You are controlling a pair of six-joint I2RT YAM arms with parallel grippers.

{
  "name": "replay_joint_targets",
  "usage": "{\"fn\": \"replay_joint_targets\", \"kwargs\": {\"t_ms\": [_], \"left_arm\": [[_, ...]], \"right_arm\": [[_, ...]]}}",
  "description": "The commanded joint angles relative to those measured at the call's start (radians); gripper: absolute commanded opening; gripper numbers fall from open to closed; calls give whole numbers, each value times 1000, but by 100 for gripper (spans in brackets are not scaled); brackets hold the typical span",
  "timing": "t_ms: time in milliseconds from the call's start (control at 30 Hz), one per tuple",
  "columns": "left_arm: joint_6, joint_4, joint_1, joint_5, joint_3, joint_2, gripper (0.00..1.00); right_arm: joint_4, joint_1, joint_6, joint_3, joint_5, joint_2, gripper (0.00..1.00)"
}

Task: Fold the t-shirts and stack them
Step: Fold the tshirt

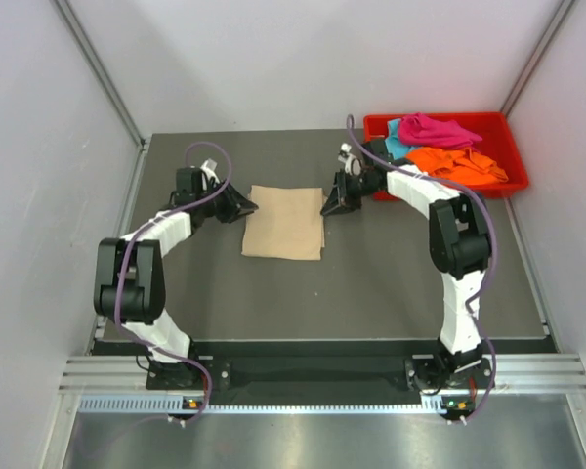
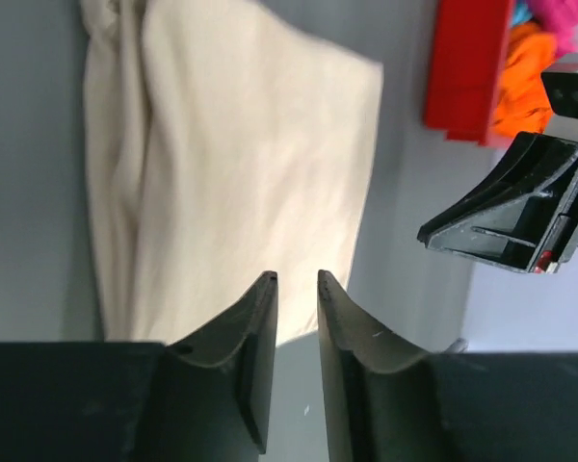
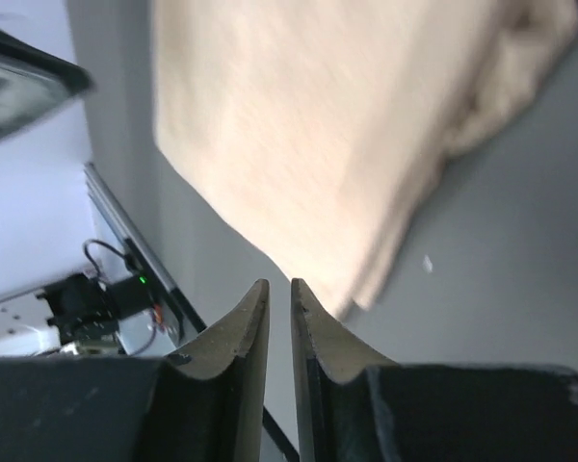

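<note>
Beige t-shirt [image 1: 284, 223]: folded, centre of tabletop [image 1: 391, 293] | left pincer [image 1: 249, 207] at its 10 o'clock, right pincer [image 1: 330, 207] at 2 o'clock, both slightly parted, empty | advice: lift straight up, avoid snagging edges.

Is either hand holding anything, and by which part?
Nothing is held. The left hand and right hand are empty, jaws slightly parted; the folded beige cloth t-shirt lies free between them.
</note>
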Motion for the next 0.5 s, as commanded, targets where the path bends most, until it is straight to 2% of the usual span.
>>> {"fn": "replay_joint_targets", "kwargs": {"t_ms": [0, 100, 267, 333, 467], "left_arm": [[-92, 165, 4, 85, 2, 99, 26], [-132, 267, 4, 79, -41, 155, 23], [-144, 358, 19, 82, -90, 235, 18], [-157, 386, 47, 94, -102, 254, 17], [-253, 562, 111, 163, -159, 296, 17]], "right_arm": [[83, 56, 88, 139, -20, 95, 16], [164, 92, 184, 206, -74, 182, 17], [429, 109, 348, 137, -141, 251, 17], [465, 98, 381, 121, -167, 269, 18], [595, 43, 438, 52, -191, 297, 17]]}}
